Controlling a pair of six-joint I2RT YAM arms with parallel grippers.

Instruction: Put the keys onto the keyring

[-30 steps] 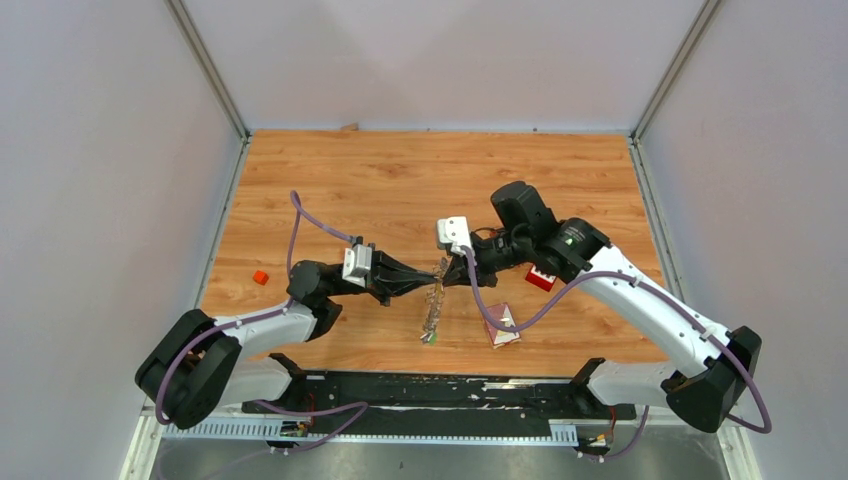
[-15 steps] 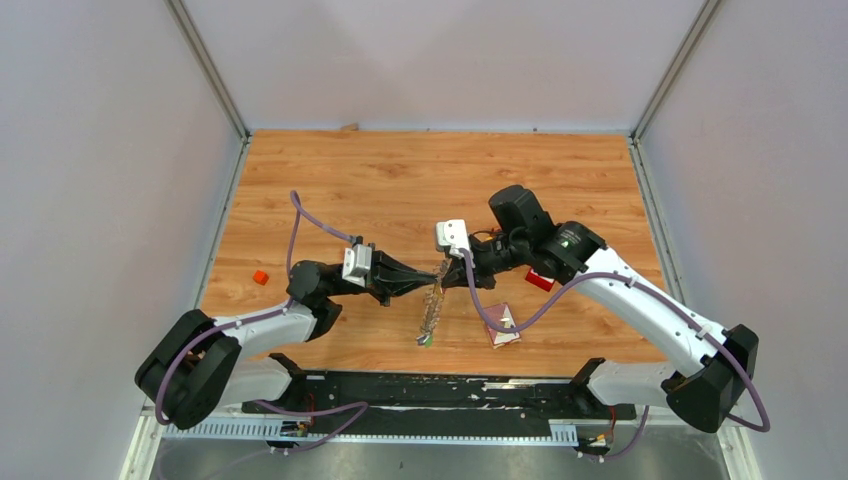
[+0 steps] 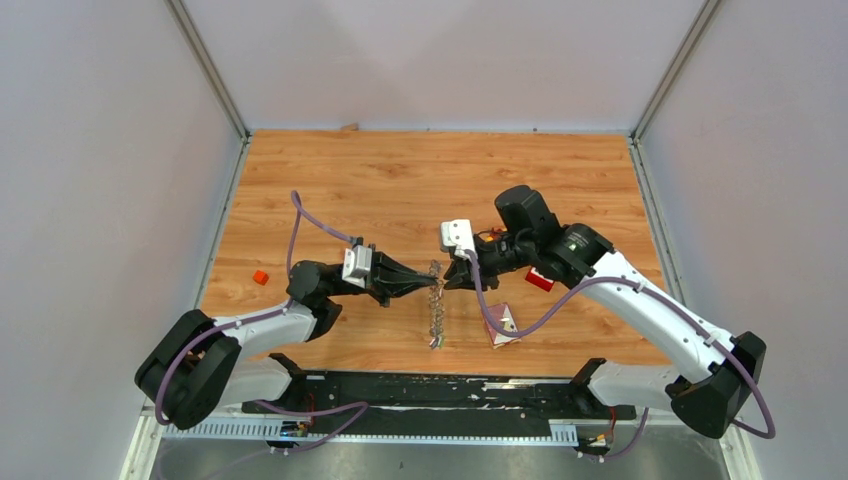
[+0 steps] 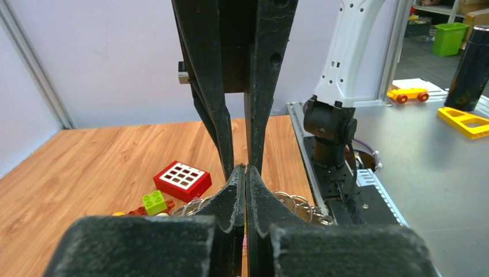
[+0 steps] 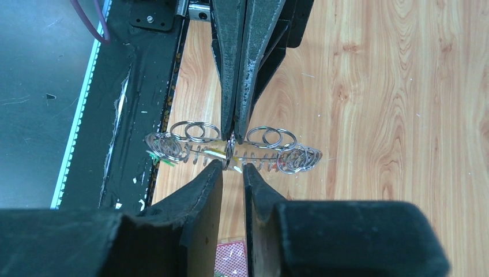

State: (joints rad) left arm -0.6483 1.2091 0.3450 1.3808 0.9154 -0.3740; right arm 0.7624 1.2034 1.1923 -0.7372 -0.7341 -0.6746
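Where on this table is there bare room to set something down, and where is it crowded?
Free: the far half of the table, up to the back wall. Crowded: the near middle, where the left end effector and right end effector meet at the keyring, with red block and packet to its right.

Silver keyring [image 5: 295, 159]; red block [image 4: 182, 180], white button grid; green brick [image 4: 154, 201]; wood-grain table [image 3: 400, 180]

**Keyring pinched at its middle**

I see the keyring [image 5: 230, 154] as a long, narrow bunch of small split rings. The left gripper [image 5: 232, 137] clamps it at its middle. A green scrap [image 5: 163, 160] sits at one end and a yellowish sliver [image 5: 212, 152] near the centre. From above it runs toward the near table edge.
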